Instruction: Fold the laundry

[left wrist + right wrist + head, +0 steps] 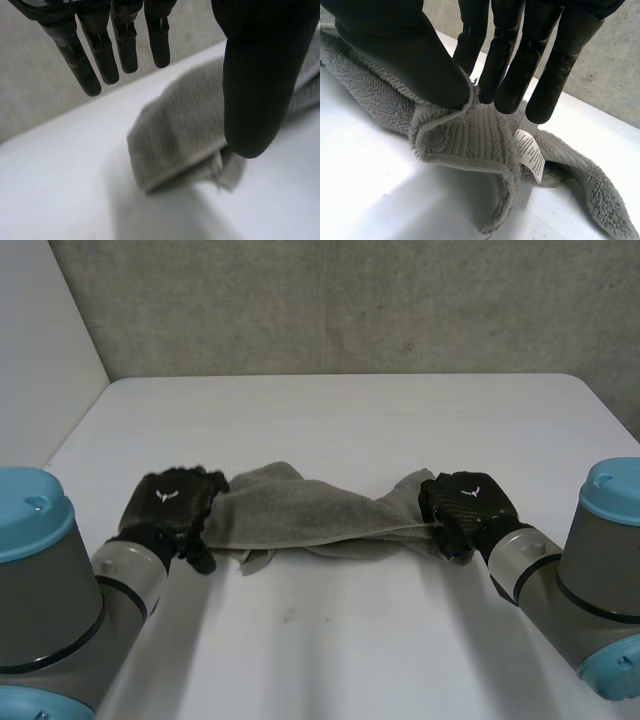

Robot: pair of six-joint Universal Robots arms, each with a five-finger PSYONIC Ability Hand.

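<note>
Grey terry towel [300, 515] lies bunched on the table [350, 420] between the hands; the right hand [465, 502] pinches a folded edge, thumb against fingers [512, 75]. On the left hand [172, 502] the fingers [100, 57] hang straight and apart, a towel corner at its thumb tip, so I'd grip there before lifting.

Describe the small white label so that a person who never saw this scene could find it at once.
On the white table lies one grey towel. At the end pinched by the right hand, just beyond its fingertips, a label hangs from the cloth. It alone is white and printed; the towel around it is grey.
</note>
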